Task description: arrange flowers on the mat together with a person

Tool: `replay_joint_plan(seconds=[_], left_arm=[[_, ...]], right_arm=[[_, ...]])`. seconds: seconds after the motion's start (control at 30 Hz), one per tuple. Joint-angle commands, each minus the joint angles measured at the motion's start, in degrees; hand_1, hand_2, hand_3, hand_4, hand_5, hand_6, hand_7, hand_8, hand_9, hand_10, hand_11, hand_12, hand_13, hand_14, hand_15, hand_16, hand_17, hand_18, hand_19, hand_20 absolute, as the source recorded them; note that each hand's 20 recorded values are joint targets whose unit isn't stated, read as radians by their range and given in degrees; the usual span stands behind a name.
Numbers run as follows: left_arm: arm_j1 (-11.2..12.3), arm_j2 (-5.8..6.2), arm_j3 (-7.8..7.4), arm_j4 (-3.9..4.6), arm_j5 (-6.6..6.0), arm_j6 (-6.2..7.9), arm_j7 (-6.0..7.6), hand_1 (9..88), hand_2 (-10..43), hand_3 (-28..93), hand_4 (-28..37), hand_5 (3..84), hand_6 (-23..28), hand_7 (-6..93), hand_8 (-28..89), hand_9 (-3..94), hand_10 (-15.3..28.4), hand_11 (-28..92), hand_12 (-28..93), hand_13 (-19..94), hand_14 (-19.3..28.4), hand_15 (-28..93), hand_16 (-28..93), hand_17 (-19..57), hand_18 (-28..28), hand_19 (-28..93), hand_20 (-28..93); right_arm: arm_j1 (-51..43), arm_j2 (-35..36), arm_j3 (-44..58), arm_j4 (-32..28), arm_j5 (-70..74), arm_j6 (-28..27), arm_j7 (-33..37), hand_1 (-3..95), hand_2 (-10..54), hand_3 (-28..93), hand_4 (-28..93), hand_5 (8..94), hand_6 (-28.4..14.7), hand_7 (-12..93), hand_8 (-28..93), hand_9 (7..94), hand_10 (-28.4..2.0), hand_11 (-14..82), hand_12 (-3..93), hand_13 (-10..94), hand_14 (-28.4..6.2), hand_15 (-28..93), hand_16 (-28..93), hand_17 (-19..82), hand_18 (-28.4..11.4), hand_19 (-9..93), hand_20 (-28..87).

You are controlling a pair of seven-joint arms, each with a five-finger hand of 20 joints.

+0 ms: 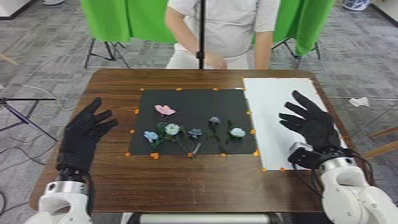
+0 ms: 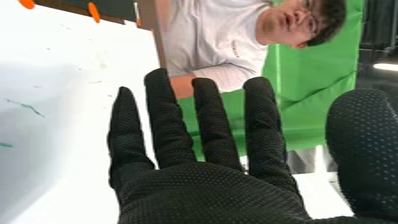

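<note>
I have my right hand (image 1: 311,125) over the white sheet (image 1: 268,92), its fingers extended and thumb well apart, with nothing in its hold. My left hand (image 1: 82,135) is mostly closed and empty, near the table's (image 1: 133,185) left side. Between the two hands lies the black mat (image 1: 191,100) with the flowers on it: the pink flower (image 1: 165,109) (a cheerful one, I'd say) is nearer my left hand, as is the light blue flower (image 1: 151,135), while the rightmost pale flower (image 1: 237,132) lies nearer my right hand.
</note>
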Motion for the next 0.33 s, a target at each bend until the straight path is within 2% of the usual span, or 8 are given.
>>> replay_joint_plan(seconds=[0.03,0.33], left_arm=[[0.22,0.26,0.4,0.04,-0.53,0.03,0.69,25.9,6.9,78,-26.1,36.5,4.9,11.9,-9,37.0,17.9,25,9,29,27.3,55,-9,-6.9,27.2,53,22],[0.15,0.88,0.88,0.07,-1.12,0.54,1.71,25.9,6.9,78,-26.1,36.5,5.1,11.9,-9,37.0,17.9,25,9,29,27.3,55,-9,-6.5,27.3,55,22]], right_arm=[[-1.66,-0.42,0.37,0.07,0.32,-0.79,-2.72,12.3,11.7,80,-28,35.7,5.7,13,-12,39.3,-11.3,4.9,13.1,32,-17.7,21,18,1,-23.3,46,14],[-2.0,-0.37,0.3,0.38,0.56,-0.8,-3.94,12.3,11.5,80,-28,35.9,5.7,13,-12,39.4,-11.3,5.0,13.1,33,-17.8,21,18,1,-23.2,46,14]])
